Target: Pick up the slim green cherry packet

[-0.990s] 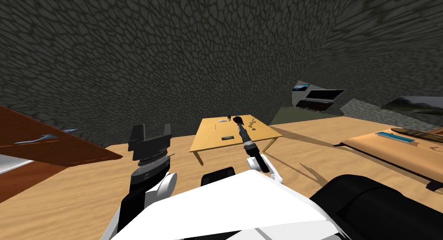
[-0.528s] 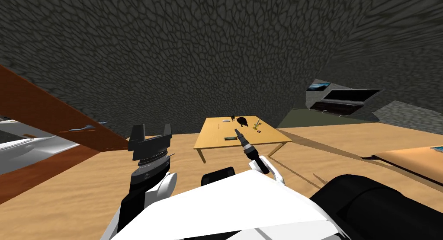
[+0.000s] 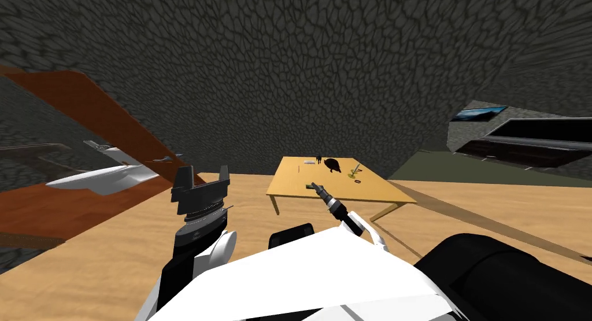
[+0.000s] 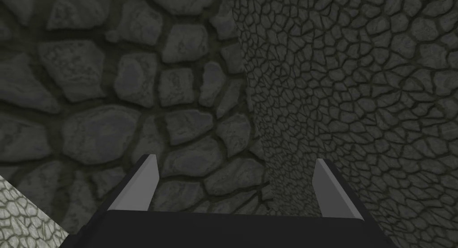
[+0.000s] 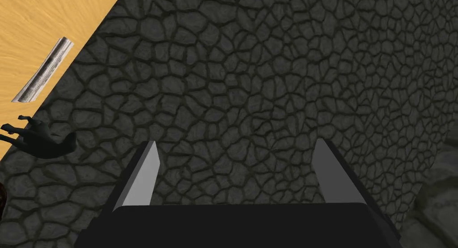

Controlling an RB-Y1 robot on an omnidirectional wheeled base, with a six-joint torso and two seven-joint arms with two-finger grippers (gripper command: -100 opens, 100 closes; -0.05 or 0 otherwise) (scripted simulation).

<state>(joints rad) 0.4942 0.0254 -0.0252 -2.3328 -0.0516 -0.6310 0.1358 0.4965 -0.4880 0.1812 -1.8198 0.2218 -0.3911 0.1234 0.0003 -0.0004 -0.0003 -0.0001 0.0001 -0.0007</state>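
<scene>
Cherry packet (image 3: 306,187) lies flat on the desk (image 3: 376,187), long side along the near edge; both jaws spread wide; I've swung left.

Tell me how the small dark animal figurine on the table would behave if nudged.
The figurine stands on thin legs near the edge of the table, so it would probably tip, and might fall off. It looks small, so it is likely light.

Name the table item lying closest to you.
The flat dark packet at the table's near edge, by the right pincer; all others lie farther back.
</scene>
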